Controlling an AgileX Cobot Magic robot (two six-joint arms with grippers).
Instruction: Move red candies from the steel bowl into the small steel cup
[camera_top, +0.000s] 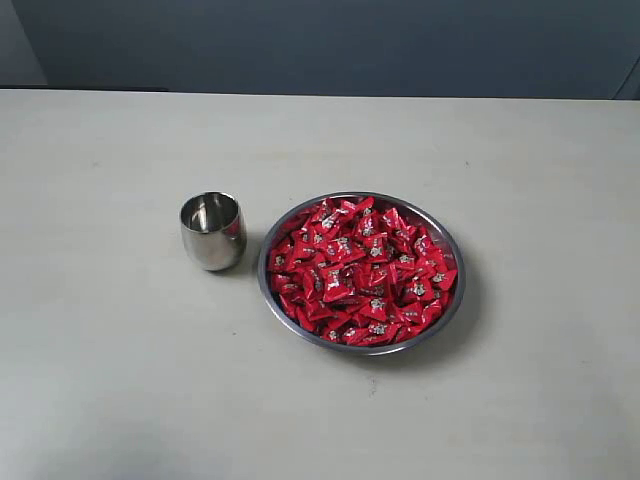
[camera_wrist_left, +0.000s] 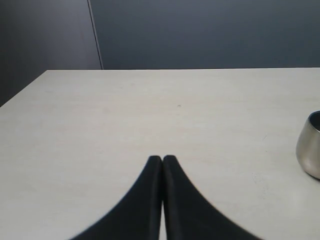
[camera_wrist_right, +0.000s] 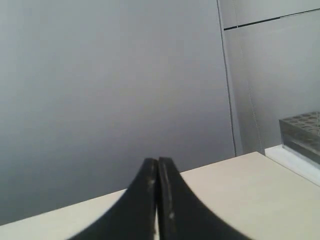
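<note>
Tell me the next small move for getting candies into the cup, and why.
Probably lower the right pincer toward the steel bowl: its jaws are shut and it points at the wall, away from the table, while the red candies all sit heaped in the bowl and the small steel cup beside it looks empty.

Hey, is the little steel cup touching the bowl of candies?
Apart. The exterior view shows a narrow strip of shadowed table between the small steel cup and the steel bowl.
</note>
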